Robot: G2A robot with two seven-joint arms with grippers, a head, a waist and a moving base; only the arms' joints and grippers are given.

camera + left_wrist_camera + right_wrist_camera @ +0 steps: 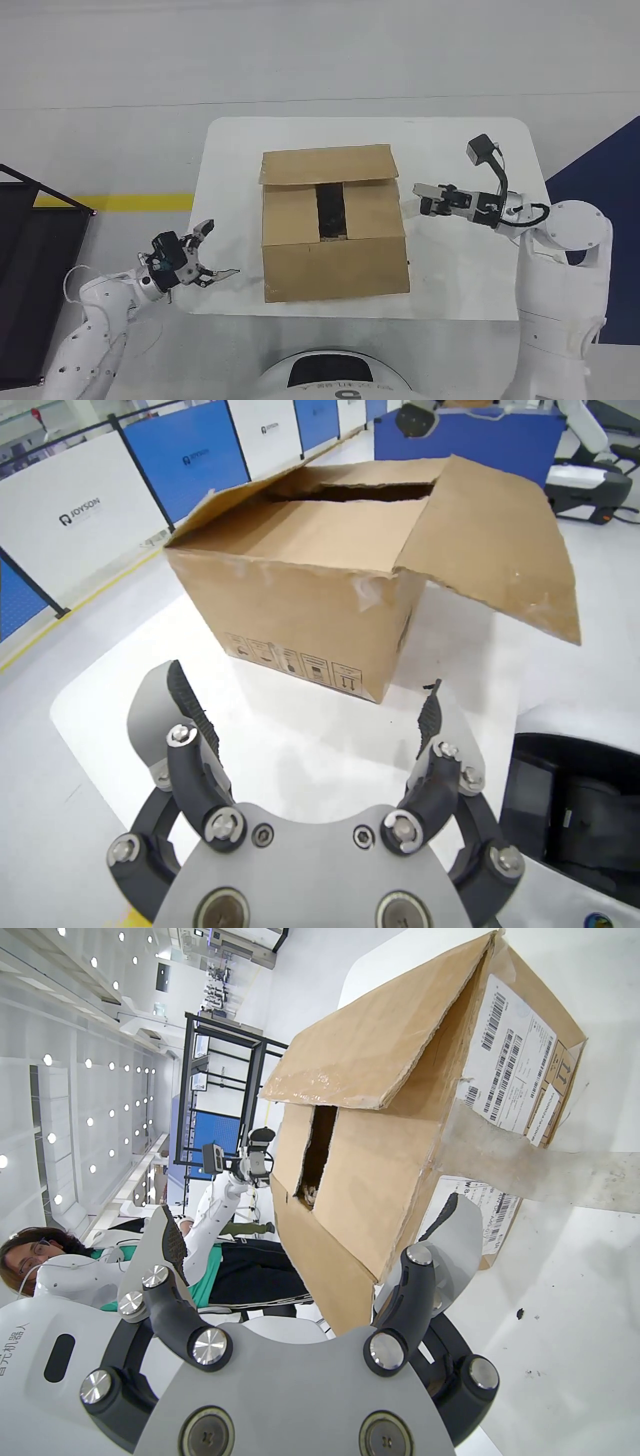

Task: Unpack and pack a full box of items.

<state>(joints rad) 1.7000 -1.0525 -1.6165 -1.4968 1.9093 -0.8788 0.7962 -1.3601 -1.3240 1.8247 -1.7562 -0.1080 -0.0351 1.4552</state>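
Box (335, 262) between left jaws and right jaws, ungrasped; both spread wide, empty.

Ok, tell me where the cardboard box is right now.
In the top view the cardboard box stands at the middle of the table, between the left gripper and the right gripper.

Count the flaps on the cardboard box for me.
4. The left flap and right flap are folded in, with a dark gap between them. The far flap is open. The near flap splays out toward the robot. None appears hidden.
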